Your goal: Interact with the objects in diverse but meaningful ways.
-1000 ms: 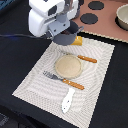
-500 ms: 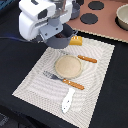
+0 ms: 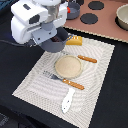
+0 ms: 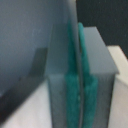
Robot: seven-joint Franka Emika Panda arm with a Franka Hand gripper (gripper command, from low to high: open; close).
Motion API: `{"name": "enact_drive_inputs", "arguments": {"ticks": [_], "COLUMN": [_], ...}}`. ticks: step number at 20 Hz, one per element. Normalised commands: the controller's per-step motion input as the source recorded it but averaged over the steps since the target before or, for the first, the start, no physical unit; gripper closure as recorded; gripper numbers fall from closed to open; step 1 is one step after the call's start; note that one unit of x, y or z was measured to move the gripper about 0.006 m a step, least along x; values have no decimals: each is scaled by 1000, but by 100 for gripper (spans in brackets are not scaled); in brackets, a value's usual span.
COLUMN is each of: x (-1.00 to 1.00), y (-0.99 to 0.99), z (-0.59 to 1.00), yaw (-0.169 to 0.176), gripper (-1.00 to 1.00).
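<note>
Two teal pads (image 4: 75,95) of my pincer (image 4: 76,65) are clamped on the thin rim of a grey-blue pot (image 3: 54,44), which hangs at the placemat's (image 3: 35,82) far edge. Near it lie the tan plate (image 3: 68,66), flanked by orange-handled cutlery (image 3: 75,85), and the butter stick (image 3: 75,41). Judgement: pot lifted, not yet placed; remaining items untouched.

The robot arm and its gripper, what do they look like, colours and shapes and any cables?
In the exterior view the arm is a bulky white shell with rounded, blocky segments and dark grey patches at the joints. A dark cable trails from it toward that view's left. In the wrist view the gripper shows grey, flat-sided fingers lined with teal-green pads. No markings are legible.
</note>
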Motion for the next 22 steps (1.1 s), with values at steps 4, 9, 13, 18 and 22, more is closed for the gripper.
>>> {"name": "enact_drive_inputs", "arguments": {"ticks": [4,9,13,18,22], "x": [-1000,-986,-836,-645,-318], "y": [-9,-95,-161,-178,-168], "z": [-224,-285,-289,-234,-93], "yaw": [0,1,0,2,0], "gripper": [100,100,100,100,100]}}
